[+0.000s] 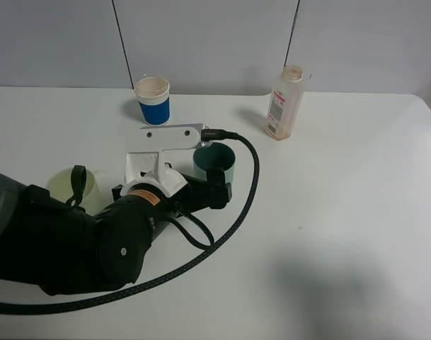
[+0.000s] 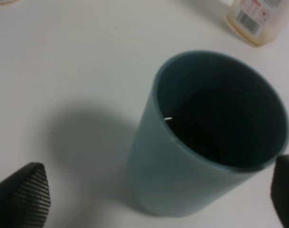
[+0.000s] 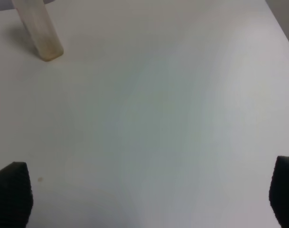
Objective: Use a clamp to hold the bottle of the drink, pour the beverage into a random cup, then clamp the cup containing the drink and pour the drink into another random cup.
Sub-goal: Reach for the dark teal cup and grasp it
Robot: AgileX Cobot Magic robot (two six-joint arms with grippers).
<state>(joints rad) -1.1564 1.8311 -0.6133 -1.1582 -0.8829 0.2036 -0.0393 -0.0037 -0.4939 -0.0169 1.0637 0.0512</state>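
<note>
The teal-green cup [image 1: 215, 163] stands upright near the table's middle. In the left wrist view this cup [image 2: 182, 166] sits between the two fingers of my left gripper [image 2: 156, 202], which is open. One black finger [image 2: 25, 199] stands well off its side and the other is close by its rim. The cup's inside is dark, so I cannot make out the beverage in it. The bottle [image 1: 284, 103] stands uncapped at the back right, tinted brownish. The blue cup with the white rim [image 1: 153, 99] stands at the back left. My right gripper [image 3: 149, 194] hangs open and empty over bare table, with the bottle [image 3: 40, 33] far from it.
A pale yellow-green cup [image 1: 73, 190] stands at the left, right beside my bulky left arm [image 1: 66, 241]. A thick black cable [image 1: 247, 184] loops from the arm past the teal cup. The white table [image 1: 342, 212] ends at a grey wall behind.
</note>
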